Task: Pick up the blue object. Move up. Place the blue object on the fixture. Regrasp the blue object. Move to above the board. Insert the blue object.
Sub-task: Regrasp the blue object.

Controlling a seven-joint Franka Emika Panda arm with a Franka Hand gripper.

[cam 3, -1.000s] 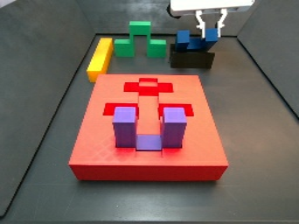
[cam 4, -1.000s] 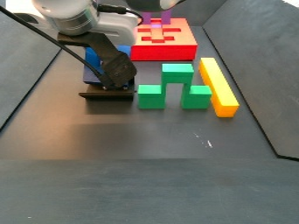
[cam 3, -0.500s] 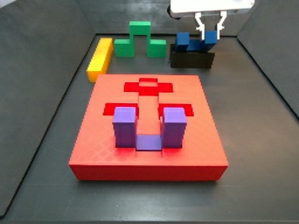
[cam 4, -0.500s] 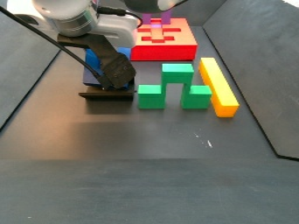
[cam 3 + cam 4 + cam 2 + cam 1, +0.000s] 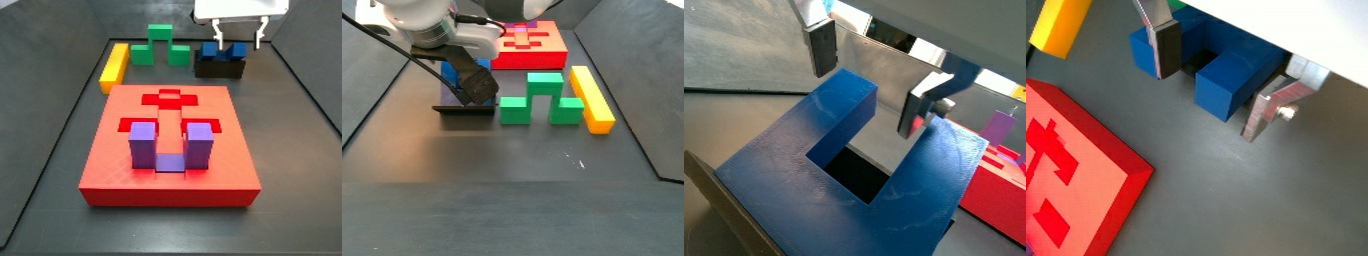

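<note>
The blue object (image 5: 214, 49), a solid-blue U-shaped block, rests on the black fixture (image 5: 221, 68) at the back of the floor. My gripper (image 5: 235, 41) is open just above it, with one finger on each side of one prong and neither touching it. In both wrist views one prong of the blue object (image 5: 1227, 82) (image 5: 811, 175) lies between and below the spread fingers of my gripper (image 5: 1216, 78) (image 5: 871, 75). In a side view the arm hides most of the blue object (image 5: 448, 73) on the fixture (image 5: 465, 108). The red board (image 5: 127, 178) lies in the middle of the floor.
A purple U-shaped block (image 5: 171, 146) stands in a recess of the board. A green stepped block (image 5: 163, 45) and a long yellow bar (image 5: 115, 64) lie at the back, beside the fixture. Dark walls close in the floor on both sides.
The fingers were close together on the blue object's prong. They have spread wide apart and let go of it; the block stays on the fixture.
</note>
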